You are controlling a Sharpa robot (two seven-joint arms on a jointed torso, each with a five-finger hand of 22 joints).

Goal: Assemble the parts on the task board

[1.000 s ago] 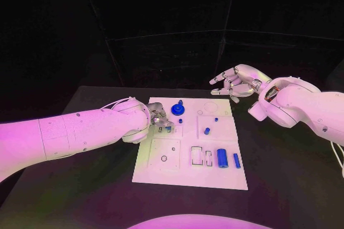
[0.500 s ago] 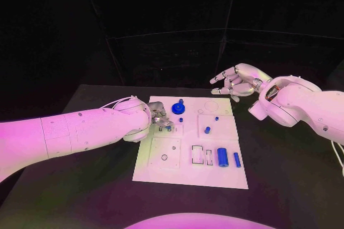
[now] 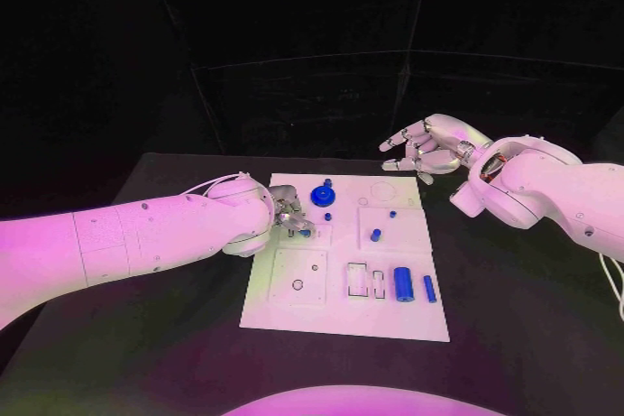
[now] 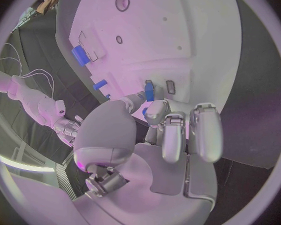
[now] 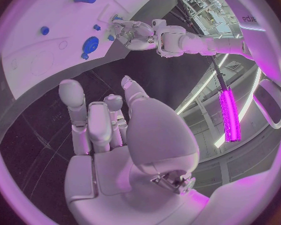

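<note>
The left hand [image 4: 159, 135] pinches a small blue part [image 4: 149, 91] over the task board [image 3: 293, 303], apparently at a slot, so it wants a square, gentle press; the right hand [image 3: 423, 147] hangs spread.

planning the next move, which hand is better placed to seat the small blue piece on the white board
Left. The left hand is already over the white board, pinching a small blue piece above it. The right hand hovers open beyond the board's far edge, holding nothing.

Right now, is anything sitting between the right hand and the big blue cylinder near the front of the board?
Yes. The right hand hangs open beyond the task board's far edge; small blue pegs stand roughly along the way to the cylinder, low on the board.
</note>
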